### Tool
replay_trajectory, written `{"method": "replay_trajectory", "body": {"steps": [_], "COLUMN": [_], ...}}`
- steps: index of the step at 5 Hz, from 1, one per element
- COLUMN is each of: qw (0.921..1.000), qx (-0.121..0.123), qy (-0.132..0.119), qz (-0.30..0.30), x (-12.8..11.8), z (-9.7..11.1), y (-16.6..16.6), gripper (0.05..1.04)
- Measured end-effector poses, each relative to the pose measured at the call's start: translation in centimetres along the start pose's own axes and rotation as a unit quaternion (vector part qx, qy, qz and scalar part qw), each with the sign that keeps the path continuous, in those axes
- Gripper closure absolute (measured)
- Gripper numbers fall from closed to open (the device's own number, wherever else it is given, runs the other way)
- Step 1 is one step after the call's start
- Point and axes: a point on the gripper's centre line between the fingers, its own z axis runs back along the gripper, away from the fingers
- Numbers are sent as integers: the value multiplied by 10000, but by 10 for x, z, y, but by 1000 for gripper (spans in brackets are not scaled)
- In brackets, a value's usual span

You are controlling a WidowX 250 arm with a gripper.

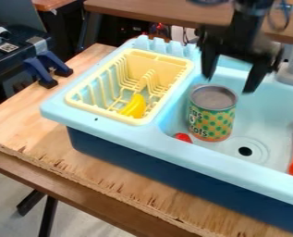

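Hand (230,83): above the can, fingers spread wide, nothing held.
Can (212,118): upright in the sink (192,157), near its rack-side wall.
Can's wall: looks like stiff metal, unlikely to give under a squeeze; smooth, so it may slip or turn. Weight likely light if empty, but I cannot tell.
Can's hold: best across opposite sides, just below the rim, fingers level.
Red thing (183,137): beside the can's foot, so low fingers could bump it.
Rack (138,121): yellow, holding a yellow curved piece (134,106).
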Motion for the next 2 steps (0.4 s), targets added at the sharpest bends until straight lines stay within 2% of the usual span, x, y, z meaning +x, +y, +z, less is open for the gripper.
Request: {"method": "replay_trajectory", "body": {"steps": [1,2], "qw": [9990,9971], "qx": [-229,-696], "qy": [-393,-46], "qz": [30,-317], "x": [9,7], "z": [25,51], "y": [-11,-17], "gripper": [83,83]}}
